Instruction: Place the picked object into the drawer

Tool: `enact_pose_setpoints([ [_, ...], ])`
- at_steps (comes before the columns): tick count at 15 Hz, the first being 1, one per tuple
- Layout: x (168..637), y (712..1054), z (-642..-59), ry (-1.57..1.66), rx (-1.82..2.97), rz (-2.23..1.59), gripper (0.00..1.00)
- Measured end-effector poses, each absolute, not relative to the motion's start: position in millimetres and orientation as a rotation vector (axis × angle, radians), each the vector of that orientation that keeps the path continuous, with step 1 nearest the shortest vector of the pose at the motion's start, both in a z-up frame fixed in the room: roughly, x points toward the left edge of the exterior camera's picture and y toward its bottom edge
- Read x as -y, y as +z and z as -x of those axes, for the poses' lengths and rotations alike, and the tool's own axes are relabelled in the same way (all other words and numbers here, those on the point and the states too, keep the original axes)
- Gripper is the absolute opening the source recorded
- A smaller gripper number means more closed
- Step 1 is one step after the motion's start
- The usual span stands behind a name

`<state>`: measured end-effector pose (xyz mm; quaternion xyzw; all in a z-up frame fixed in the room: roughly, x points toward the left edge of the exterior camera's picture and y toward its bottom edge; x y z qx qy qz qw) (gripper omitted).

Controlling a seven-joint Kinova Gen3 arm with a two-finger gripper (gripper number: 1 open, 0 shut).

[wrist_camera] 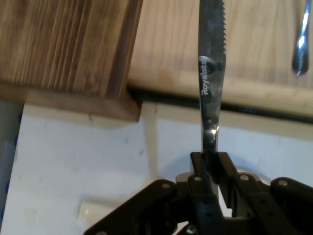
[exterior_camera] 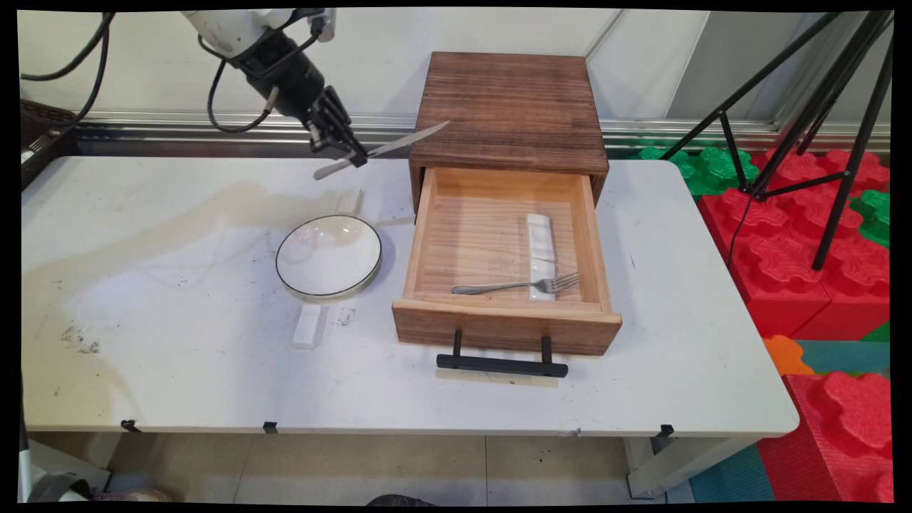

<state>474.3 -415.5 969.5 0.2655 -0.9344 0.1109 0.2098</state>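
My gripper is shut on a steel table knife and holds it in the air above the table's back part, left of the wooden drawer box. The blade points right, its tip over the box's left top edge. In the hand view the knife runs straight up from between the fingertips, serrated edge to the right, right of the box's corner and across the open drawer's side wall. The drawer is pulled out; inside lie a fork and a white cutlery rest.
A white bowl with a dark rim sits left of the drawer. One small white block lies in front of the bowl, another behind it. The drawer's black handle sticks out toward the table's near edge. A black tripod stands at right.
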Motion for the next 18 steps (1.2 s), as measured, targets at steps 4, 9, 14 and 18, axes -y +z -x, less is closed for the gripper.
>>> enact_pose_setpoints([
  [4, 415, 982, -448, 0.306, 2.577, -0.689, 0.0],
  [9, 418, 988, -415, 0.307, 2.565, -0.633, 0.0],
  [14, 428, 981, -384, 0.312, 2.557, -0.605, 0.0],
  [18, 440, 967, -356, 0.319, 2.56, -0.59, 0.0],
])
